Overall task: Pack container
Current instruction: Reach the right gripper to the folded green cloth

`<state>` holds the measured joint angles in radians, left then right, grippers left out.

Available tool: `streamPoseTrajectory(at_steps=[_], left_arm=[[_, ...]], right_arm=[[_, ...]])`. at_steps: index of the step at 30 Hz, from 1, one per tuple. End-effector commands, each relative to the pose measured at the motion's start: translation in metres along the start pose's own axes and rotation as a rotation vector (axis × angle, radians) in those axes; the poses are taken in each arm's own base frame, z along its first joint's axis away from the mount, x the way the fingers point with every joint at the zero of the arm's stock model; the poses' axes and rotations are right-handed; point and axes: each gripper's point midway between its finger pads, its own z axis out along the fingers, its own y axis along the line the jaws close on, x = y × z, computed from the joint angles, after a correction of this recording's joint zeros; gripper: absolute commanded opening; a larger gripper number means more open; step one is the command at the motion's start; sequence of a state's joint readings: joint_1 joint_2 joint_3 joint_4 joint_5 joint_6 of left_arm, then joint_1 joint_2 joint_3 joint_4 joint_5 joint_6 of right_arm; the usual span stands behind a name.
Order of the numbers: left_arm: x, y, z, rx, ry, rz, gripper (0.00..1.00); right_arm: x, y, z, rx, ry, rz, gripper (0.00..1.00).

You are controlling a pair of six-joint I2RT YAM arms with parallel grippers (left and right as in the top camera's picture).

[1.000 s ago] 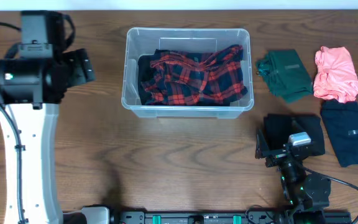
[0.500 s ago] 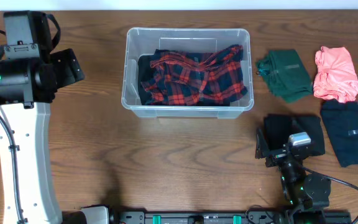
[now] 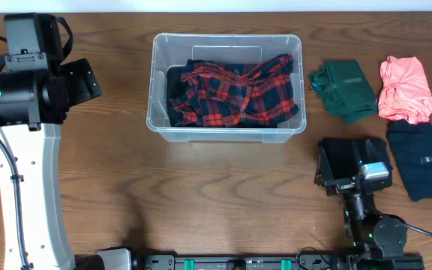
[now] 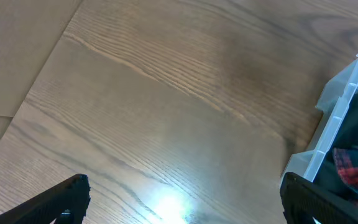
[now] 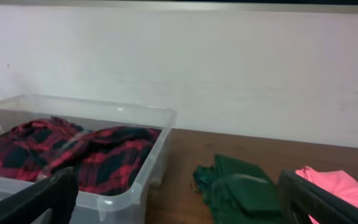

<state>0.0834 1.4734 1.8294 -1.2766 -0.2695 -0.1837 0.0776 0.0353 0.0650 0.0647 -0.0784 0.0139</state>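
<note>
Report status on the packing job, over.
Jaws open on left gripper and right gripper, both empty. Clear plastic rectangular container holds red-and-navy plaid cloth. Right of it lie green cloth, pink cloth, dark navy cloth. No obstruction seen.

Ahead-left of the right claw (image 5: 176,183), a red-and-navy plaid shirt (image 3: 235,94) is filling the clear tub (image 3: 227,37); a dark green cloth (image 3: 343,90) is lying ahead, a pink cloth (image 3: 406,90) and a navy cloth (image 3: 420,161) to its right, on the brown wood-grain table (image 3: 201,195).

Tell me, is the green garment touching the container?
Apart. The right wrist view shows a strip of bare table between the container wall and the green garment.
</note>
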Motion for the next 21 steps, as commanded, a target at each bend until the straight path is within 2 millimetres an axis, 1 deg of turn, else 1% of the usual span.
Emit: streamPoseTrajectory(at_steps=[1,3,5,7,9,12,13,15,17,18,21], left_arm=[[-0.001,0.004,-0.002,-0.013,-0.007,-0.006,0.98],[-0.001,0.004,-0.002,-0.013,-0.007,-0.006,0.98],[-0.001,0.004,-0.002,-0.013,-0.007,-0.006,0.98],[-0.001,0.004,-0.002,-0.013,-0.007,-0.006,0.98],[-0.001,0.004,-0.002,-0.013,-0.007,-0.006,0.98],[-0.001,0.004,-0.002,-0.013,-0.007,-0.006,0.98],[-0.001,0.004,-0.002,-0.013,-0.007,-0.006,0.98],[-0.001,0.004,-0.002,-0.013,-0.007,-0.006,0.98],[-0.001,0.004,-0.002,-0.013,-0.007,-0.006,0.98],[-0.001,0.004,-0.002,-0.013,-0.007,-0.006,0.98],[-0.001,0.004,-0.002,-0.013,-0.007,-0.006,0.98]], right_arm=[[-0.045,-0.003,0.0,0.014,-0.025,0.004,0.99],[-0.063,-0.006,0.008,0.024,0.015,0.007,0.99],[-0.082,-0.01,0.02,0.037,0.056,0.01,0.99],[-0.099,-0.015,0.037,0.05,0.112,0.015,0.99],[-0.112,-0.026,0.057,0.078,0.186,0.023,0.99],[-0.122,-0.043,0.09,0.104,0.313,0.046,0.99],[-0.123,-0.048,0.101,0.102,0.364,0.058,0.99],[-0.118,-0.053,0.121,0.053,0.466,0.031,0.99],[-0.109,-0.056,0.139,-0.022,0.56,-0.053,0.99],[-0.104,-0.061,0.148,-0.031,0.601,-0.075,0.99],[-0.086,-0.071,0.167,-0.027,0.675,-0.055,0.99]])
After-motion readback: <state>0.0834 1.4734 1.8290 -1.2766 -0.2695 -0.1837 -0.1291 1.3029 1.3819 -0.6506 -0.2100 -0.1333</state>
